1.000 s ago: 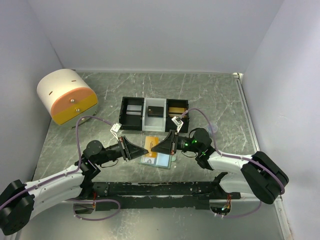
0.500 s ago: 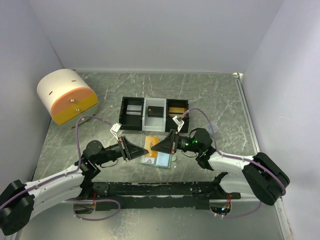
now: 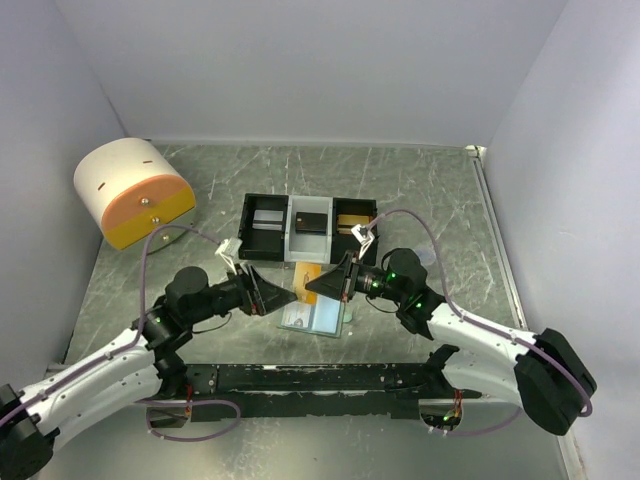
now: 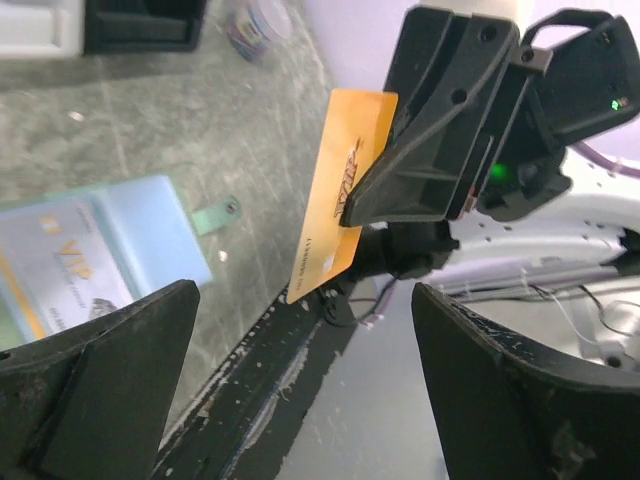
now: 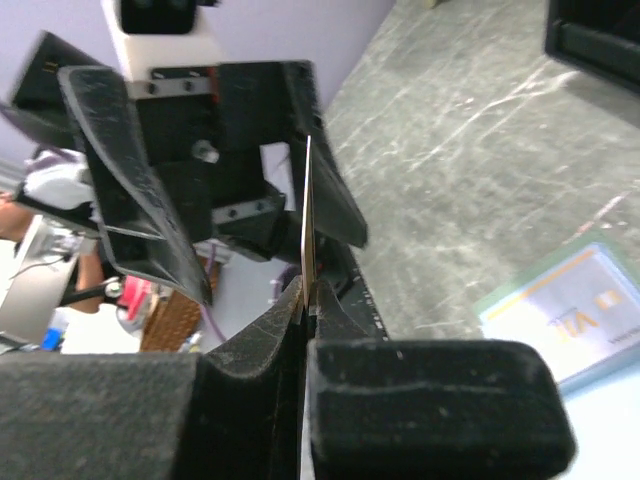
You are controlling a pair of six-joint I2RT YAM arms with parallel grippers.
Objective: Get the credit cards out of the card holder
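An orange credit card (image 4: 340, 190) hangs on edge above the table, and my right gripper (image 5: 308, 295) is shut on one edge (image 5: 306, 215). Facing it, my left gripper (image 4: 305, 335) is open and apart from the card, with nothing between its fingers (image 4: 100, 380). From above, the left gripper (image 3: 285, 298) and right gripper (image 3: 318, 287) meet tip to tip over the orange card (image 3: 308, 276). The card holder (image 3: 340, 320) lies open and flat below them, pale blue inside (image 4: 165, 225). A pale "VIP" card (image 4: 60, 260) lies on its left panel.
A black-and-white three-compartment tray (image 3: 243, 228) stands just behind the grippers. A round white-and-orange drawer box (image 3: 133, 190) sits at the back left. A small tape roll (image 4: 255, 18) lies beyond the holder. Walls close in the table on three sides.
My left gripper has opened, let go of the orange card and drawn back slightly. The right gripper stays shut on the card and has lifted it a little.
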